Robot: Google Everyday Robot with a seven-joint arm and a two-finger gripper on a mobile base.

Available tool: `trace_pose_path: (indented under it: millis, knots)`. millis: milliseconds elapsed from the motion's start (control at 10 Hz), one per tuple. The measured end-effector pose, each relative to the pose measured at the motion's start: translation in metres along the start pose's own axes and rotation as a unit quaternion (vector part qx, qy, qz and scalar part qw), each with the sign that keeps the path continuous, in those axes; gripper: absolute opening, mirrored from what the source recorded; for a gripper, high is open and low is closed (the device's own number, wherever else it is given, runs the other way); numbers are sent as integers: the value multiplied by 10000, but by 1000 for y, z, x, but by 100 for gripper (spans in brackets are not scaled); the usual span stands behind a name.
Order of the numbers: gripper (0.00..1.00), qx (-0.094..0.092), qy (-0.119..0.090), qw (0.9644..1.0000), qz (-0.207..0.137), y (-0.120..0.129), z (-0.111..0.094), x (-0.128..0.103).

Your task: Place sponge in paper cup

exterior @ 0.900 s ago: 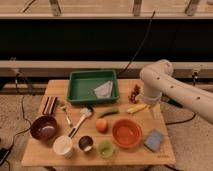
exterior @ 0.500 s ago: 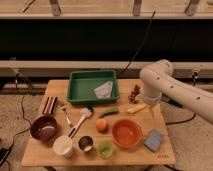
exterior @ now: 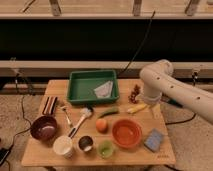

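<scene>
Robot arm [exterior: 176, 91] reaches in from the right over a cluttered wooden table [exterior: 45, 156], its gripper [exterior: 154, 107] hanging near the right edge, well above and behind the sponge [exterior: 154, 140]. Whether the gripper is open or closed cannot be told; the sponge is not in its grasp. The blue sponge lies flat at the front right corner, just beside an orange bowl [exterior: 126, 133], apparently free for a reach from above. The paper cup [exterior: 63, 146] stands upright, mouth up, at the far left of the front row, beside a metal cup [exterior: 86, 143] and a green cup [exterior: 105, 148], so any carry would likely cross the bowl and both smaller cups.
</scene>
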Motion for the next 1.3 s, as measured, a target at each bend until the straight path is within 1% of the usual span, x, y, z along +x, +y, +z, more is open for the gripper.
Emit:
trace_pose_path:
  millis: [1100,1200,1300]
  knots:
    - [80,-15,18,10000,-16,2,1,0]
    - [80,-26,27,10000,-10,5,6,3]
    - [80,-50,17,10000,2,14,18,10]
